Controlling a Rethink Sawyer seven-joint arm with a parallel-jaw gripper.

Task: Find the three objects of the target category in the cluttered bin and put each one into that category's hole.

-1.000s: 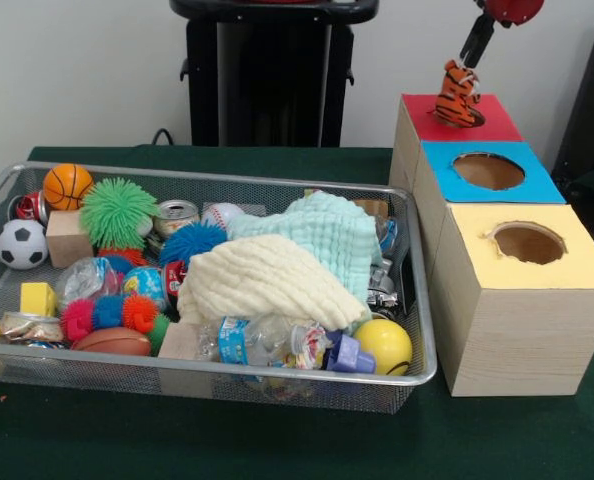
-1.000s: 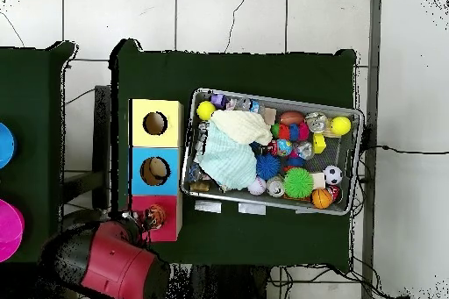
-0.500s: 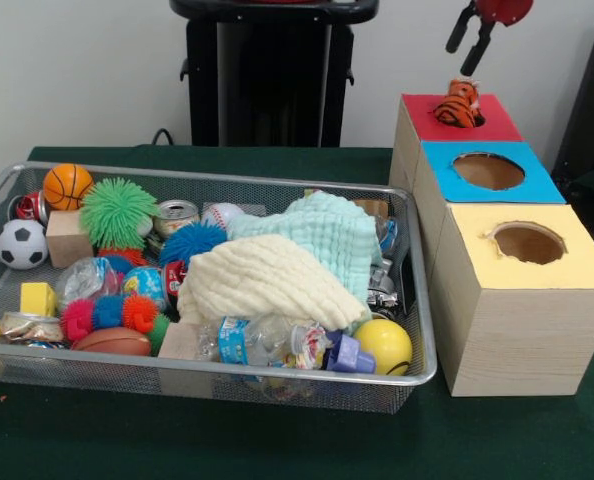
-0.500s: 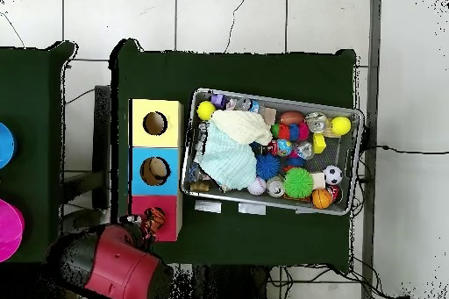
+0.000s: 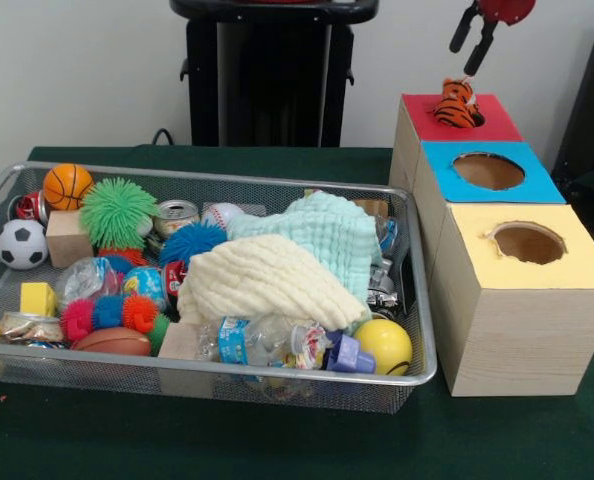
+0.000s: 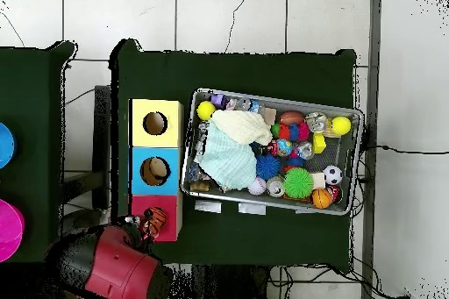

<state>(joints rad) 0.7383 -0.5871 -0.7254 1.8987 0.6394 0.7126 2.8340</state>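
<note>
A small orange-and-black striped tiger toy (image 5: 457, 103) sits in the hole of the red-topped box (image 5: 497, 125), its upper half sticking out. My gripper (image 5: 463, 58) hangs open just above it, touching nothing. In the overhead view the tiger (image 6: 154, 218) lies on the red box (image 6: 168, 225), with my red arm (image 6: 110, 265) beside it. The wire mesh bin (image 5: 227, 373) holds a jumble of balls, cans, blocks and cloths; what lies under the cloths is hidden.
A blue-topped box (image 5: 542, 187) and a yellow-topped box (image 5: 577, 268) stand in a row in front of the red one. In the bin, a cream cloth (image 5: 267, 280) and a mint cloth (image 5: 327, 230) cover the middle. A green spiky ball (image 5: 117, 212) sits at the left.
My gripper has opened and let go of the tiger toy. The tiger has sunk from hanging upright above the red box into its hole.
</note>
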